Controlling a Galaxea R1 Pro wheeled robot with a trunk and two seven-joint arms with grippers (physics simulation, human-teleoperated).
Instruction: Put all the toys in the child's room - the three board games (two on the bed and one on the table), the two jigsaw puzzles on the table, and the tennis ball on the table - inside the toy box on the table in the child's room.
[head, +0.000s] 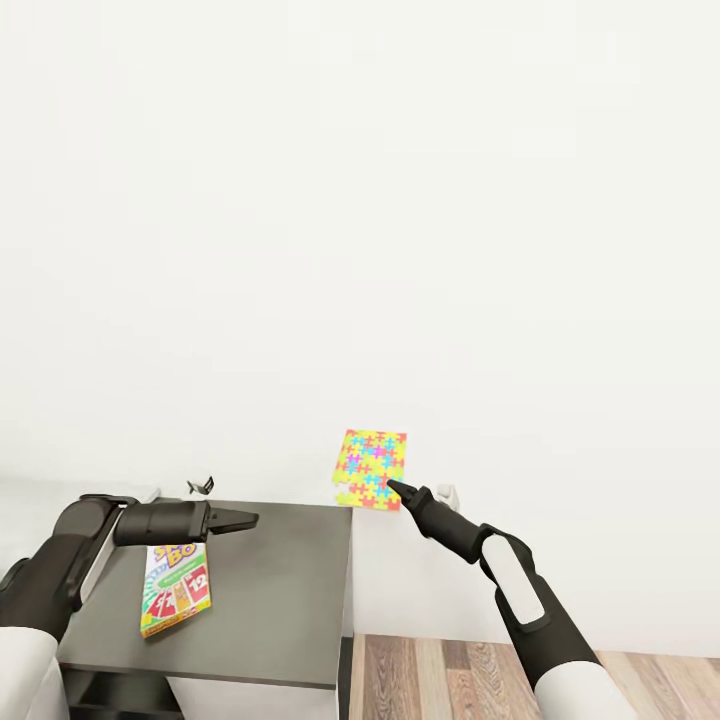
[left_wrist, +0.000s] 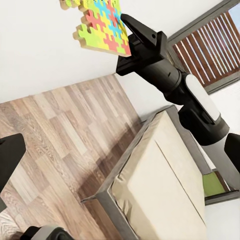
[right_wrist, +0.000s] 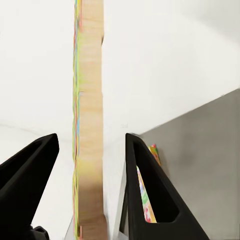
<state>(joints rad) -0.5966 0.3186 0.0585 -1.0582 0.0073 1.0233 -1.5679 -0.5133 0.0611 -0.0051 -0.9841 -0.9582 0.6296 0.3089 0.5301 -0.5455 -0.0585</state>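
1. the right jaws (head: 396, 487) carry the jigsaw puzzle (head: 371, 469) upright in the air against the white wall, beyond the edge of the dark grey desk (head: 270, 600). it looks lifted clear for carrying to the toy box, which i cannot place from here.
2. in the right wrist view the puzzle (right_wrist: 90, 115) stands edge-on between the 2 fingers (right_wrist: 145, 195), running out past their tips. a sliver of gap shows on both sides, so i cannot tell how firmly they bear on it; since the slab hangs unsupported, i judge they are pinching it lower down.
3. the left jaws (head: 245, 520) hover above the desk, pointing toward the right arm, with nothing seen between them. whether they are spread or pressed together i cannot tell.
4. a board game (head: 176, 590) with a pale lid and green edges lies flat on the desk, below and behind the left jaws, apart from them.
5. the left wrist view looks past the puzzle (left_wrist: 100, 25) to the bed (left_wrist: 160, 190) on the wood floor (left_wrist: 60, 135).
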